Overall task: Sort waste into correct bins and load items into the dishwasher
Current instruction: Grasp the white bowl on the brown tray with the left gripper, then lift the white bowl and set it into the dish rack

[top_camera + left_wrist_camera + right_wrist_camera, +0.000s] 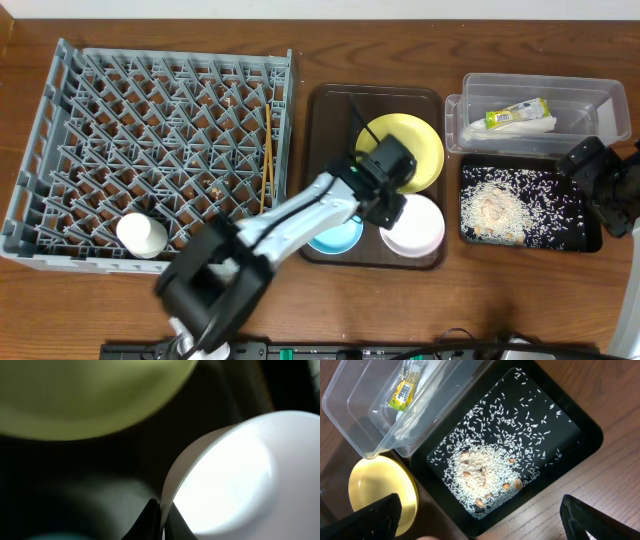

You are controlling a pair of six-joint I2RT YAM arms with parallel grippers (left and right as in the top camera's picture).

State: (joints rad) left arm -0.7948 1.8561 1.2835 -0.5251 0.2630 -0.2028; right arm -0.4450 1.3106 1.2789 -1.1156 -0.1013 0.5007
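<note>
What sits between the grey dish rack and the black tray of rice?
Overhead view: the brown serving tray, carrying the yellow plate, blue bowl and white bowl.

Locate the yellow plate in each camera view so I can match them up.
Overhead: yellow plate at centre, on the brown tray's far half.
Left wrist: blurred, filling the top left.
Right wrist: bottom-left corner.
Shared landmark: black tray of rice, right of the plate overhead and in the right wrist view; just a blurred edge at left wrist's top right corner.

Yellow plate [425, 145], white bowl [418, 228] hem left claw [392, 210].
</note>
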